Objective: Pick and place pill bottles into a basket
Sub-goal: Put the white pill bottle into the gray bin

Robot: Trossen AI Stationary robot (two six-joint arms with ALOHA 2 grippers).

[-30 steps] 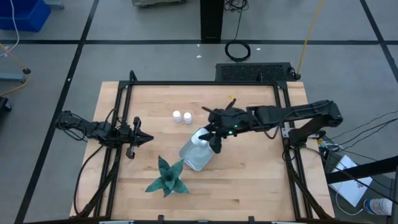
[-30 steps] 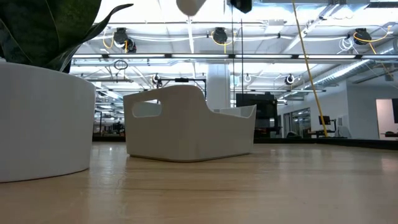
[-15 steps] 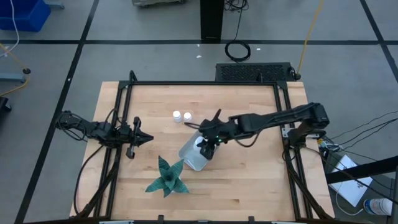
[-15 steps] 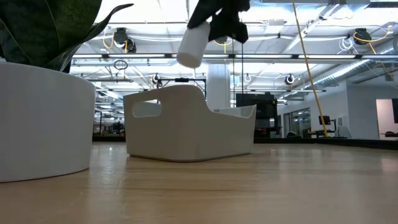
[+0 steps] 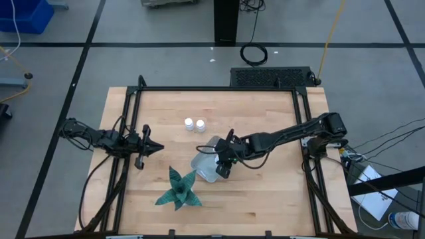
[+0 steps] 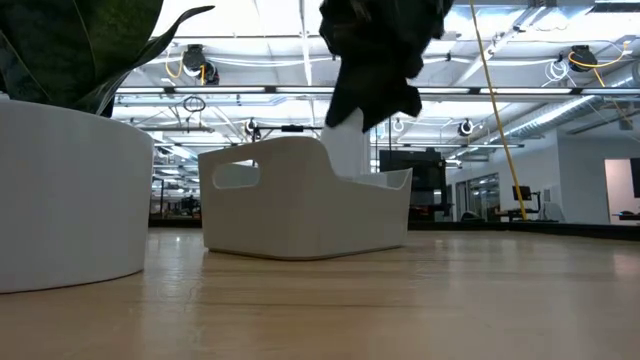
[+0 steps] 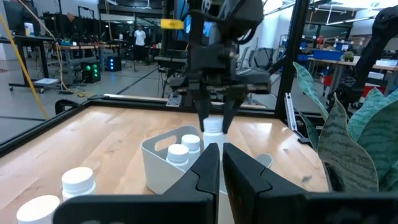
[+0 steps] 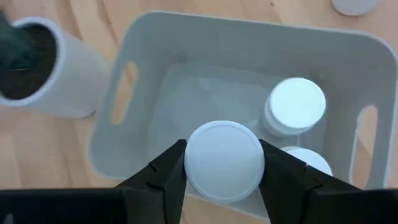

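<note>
The left gripper (image 5: 158, 147) waits at the table's left edge, its dark fingers (image 7: 239, 171) pressed together around nothing. Two small white cylindrical pill bottles (image 5: 194, 124) stand on the pale wooden table (image 5: 265, 113) just beyond the basket. A green spiky plant in a white pot (image 5: 178, 188) sits near the basket's front. The shallow pale grey-blue tray basket (image 5: 202, 164) holds two bottles (image 8: 295, 106) already. Over it, the right gripper (image 5: 222, 163) is clamped on a fifth white bottle (image 8: 224, 160), lowered between the basket's walls.
</note>
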